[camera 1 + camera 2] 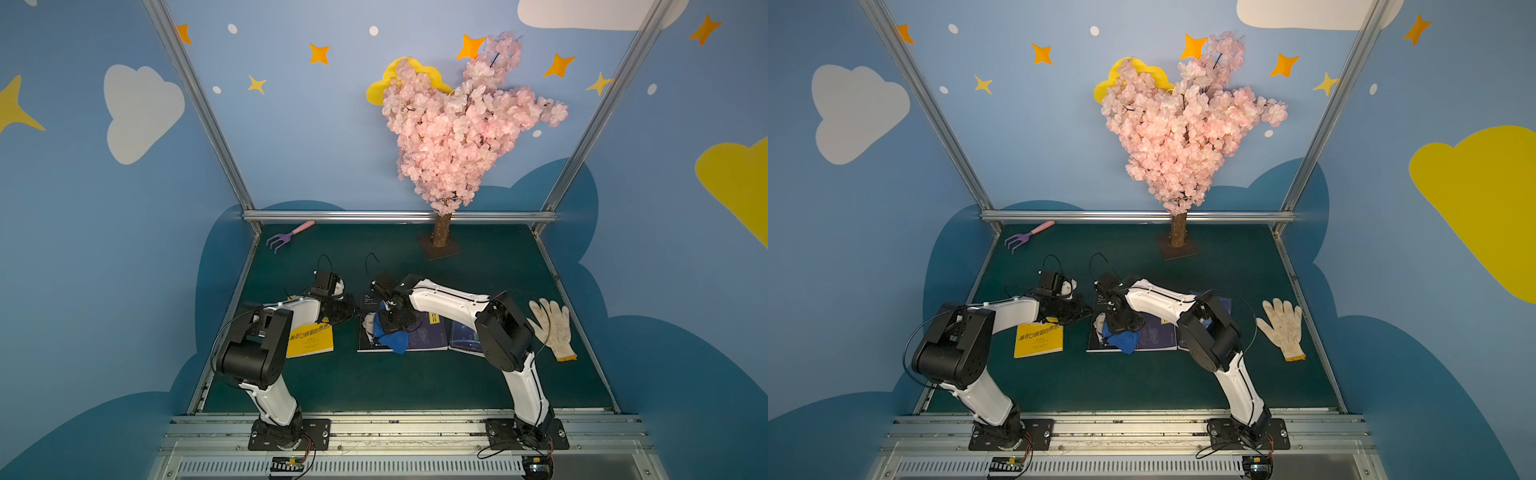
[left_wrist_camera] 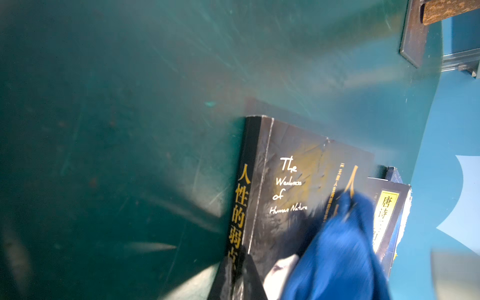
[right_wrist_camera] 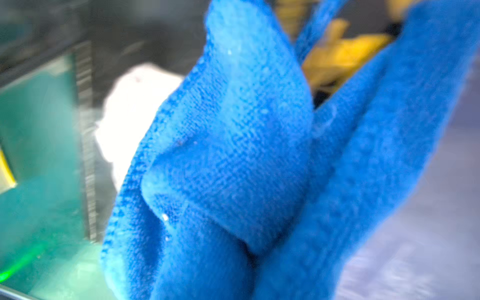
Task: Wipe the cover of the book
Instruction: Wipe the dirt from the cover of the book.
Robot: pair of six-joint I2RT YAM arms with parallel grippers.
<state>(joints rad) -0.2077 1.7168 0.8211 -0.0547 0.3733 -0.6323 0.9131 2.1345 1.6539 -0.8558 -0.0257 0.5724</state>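
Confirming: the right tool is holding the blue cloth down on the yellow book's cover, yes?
Not the yellow one. The right tool holds the blue cloth down on the dark book; the yellow book lies apart, partly under the left arm. Both top views show it.

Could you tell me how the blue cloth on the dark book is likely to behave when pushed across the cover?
The blue cloth is probably floppy: it falls in soft folds in the right wrist view. Its loose tail trails past the dark book's near edge, so it may bunch rather than slide flat.
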